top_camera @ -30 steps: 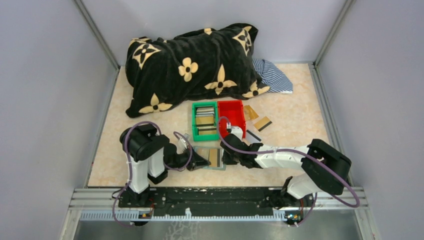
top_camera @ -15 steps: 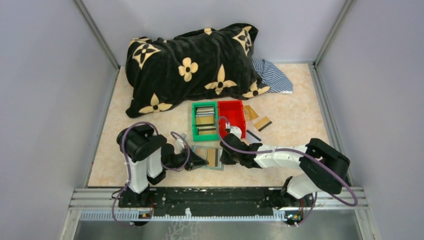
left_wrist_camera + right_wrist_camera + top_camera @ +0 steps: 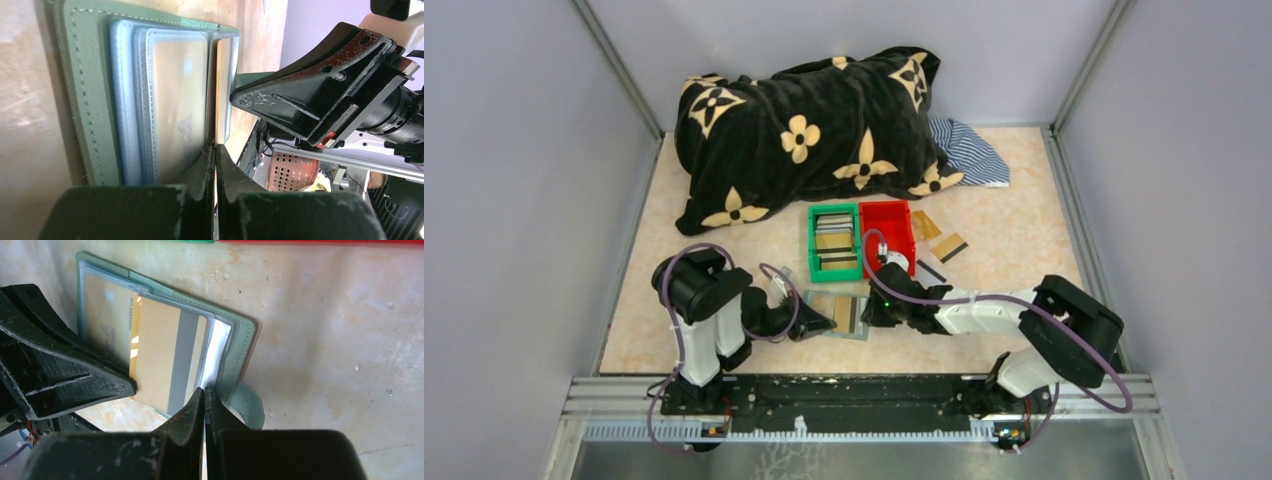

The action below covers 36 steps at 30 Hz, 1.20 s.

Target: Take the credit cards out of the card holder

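The grey-green card holder [image 3: 820, 304] lies open on the table between my two arms. In the right wrist view its stitched cover [image 3: 241, 347] and closure tab [image 3: 248, 408] show. A gold credit card [image 3: 157, 357] with a grey stripe lies on its clear pockets. My left gripper [image 3: 215, 146] is shut on that card's near edge, seen edge-on [image 3: 218, 90] in the left wrist view. My right gripper [image 3: 204, 389] is shut on the holder's clear pocket leaf at the opposite side. Another gold card [image 3: 177, 95] sits inside a clear pocket.
Just beyond the holder stand a green bin [image 3: 811, 243] holding cards and a red bin [image 3: 887, 236]. Loose cards [image 3: 949, 247] lie right of the red bin. A black flowered blanket [image 3: 809, 135] and a striped cloth [image 3: 972, 152] fill the back.
Both grippers and the card holder have shifted slightly left. Both grippers stay shut.
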### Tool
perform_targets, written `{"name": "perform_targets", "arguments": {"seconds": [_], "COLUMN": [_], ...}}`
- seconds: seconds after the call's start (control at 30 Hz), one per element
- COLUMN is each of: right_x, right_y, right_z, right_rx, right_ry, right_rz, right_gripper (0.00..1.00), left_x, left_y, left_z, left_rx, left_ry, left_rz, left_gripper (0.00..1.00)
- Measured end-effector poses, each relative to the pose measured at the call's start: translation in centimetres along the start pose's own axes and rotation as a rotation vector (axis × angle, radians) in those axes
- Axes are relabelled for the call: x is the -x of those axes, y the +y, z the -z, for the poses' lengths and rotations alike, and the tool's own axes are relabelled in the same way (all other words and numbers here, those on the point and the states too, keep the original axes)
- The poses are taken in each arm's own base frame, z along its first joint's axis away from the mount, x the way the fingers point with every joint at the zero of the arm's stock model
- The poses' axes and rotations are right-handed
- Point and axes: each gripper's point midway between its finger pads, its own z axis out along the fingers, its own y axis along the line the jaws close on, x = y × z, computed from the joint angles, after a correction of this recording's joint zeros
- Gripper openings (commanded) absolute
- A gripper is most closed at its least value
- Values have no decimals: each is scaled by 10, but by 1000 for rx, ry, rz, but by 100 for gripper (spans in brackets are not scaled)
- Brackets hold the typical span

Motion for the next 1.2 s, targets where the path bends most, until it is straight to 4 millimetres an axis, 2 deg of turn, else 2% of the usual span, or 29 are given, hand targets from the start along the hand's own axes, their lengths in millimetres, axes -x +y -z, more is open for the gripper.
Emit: {"name": "perform_targets", "arguments": {"seconds": [0.23,0.37,0.77,1.2], "right_x": [0,0,-1,-1], "right_y": [3,4,5,5], "right_z": [-3,-3,-3,-4], "right_rx": [19,22,25,26], "right_ry": [5,8,10,17], "right_rz": [-3,-3,-3,-1], "right_gripper": [0,0,0,0], "left_x": [5,6,6,6], "left_y": [2,1,2,4], "left_z": [3,1,-2,0], "left_rx": [4,-6,-8,1], "left_ry": [-10,-1,10,3], "left_rz": [6,5,6,12], "left_gripper": [15,16,8,5]}}
